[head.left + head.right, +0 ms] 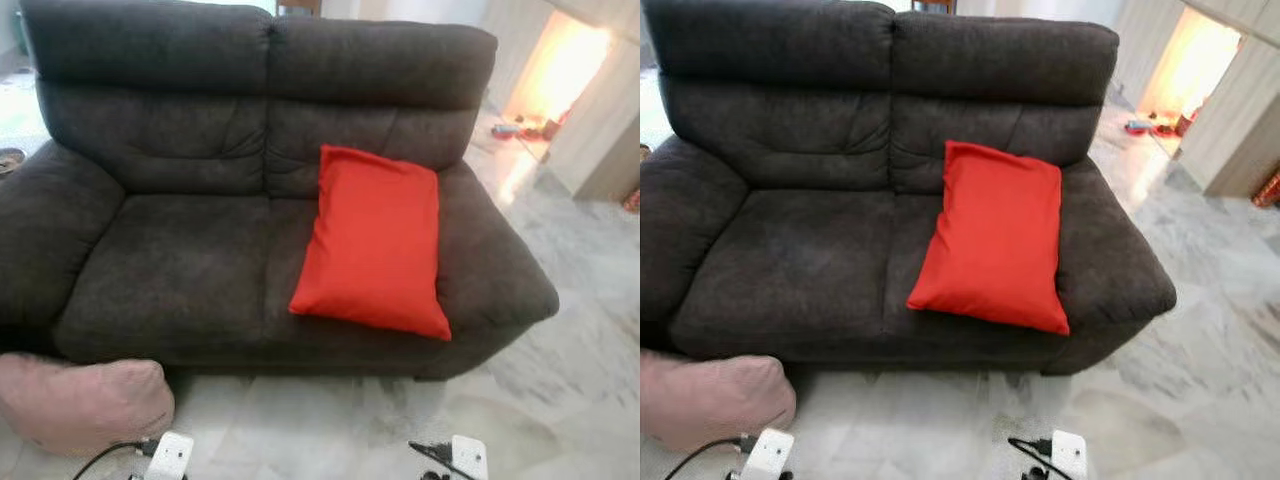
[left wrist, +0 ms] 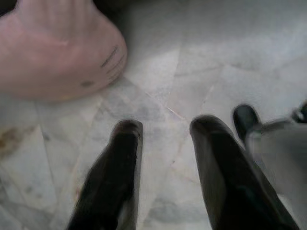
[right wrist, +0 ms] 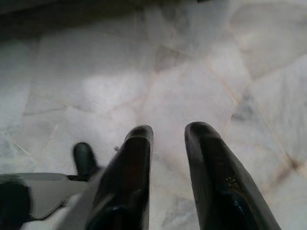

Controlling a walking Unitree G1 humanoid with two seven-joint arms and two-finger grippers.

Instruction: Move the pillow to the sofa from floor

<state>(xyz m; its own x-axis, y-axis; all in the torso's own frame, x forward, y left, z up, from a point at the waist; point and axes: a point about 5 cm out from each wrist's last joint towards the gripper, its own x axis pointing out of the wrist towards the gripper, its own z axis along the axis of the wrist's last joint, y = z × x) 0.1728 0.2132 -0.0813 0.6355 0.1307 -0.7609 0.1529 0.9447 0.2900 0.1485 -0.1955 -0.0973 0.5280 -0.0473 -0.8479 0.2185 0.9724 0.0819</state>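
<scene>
A red pillow (image 1: pixel 375 240) already leans on the right seat of the dark sofa (image 1: pixel 170 270), its top against the backrest so it stays put. A pink pillow (image 1: pixel 80 400) lies on the marble floor (image 1: pixel 560 380), tucked against the sofa's front left corner. That is likely the one left to lift. The left gripper (image 2: pixel 165 143) hangs low over the floor with the pink pillow near its tips, jaws apart and holding nothing. The right gripper (image 3: pixel 168 139) also points at bare floor, jaws a little apart and empty. Both arms hang down, maybe ready to reach.
</scene>
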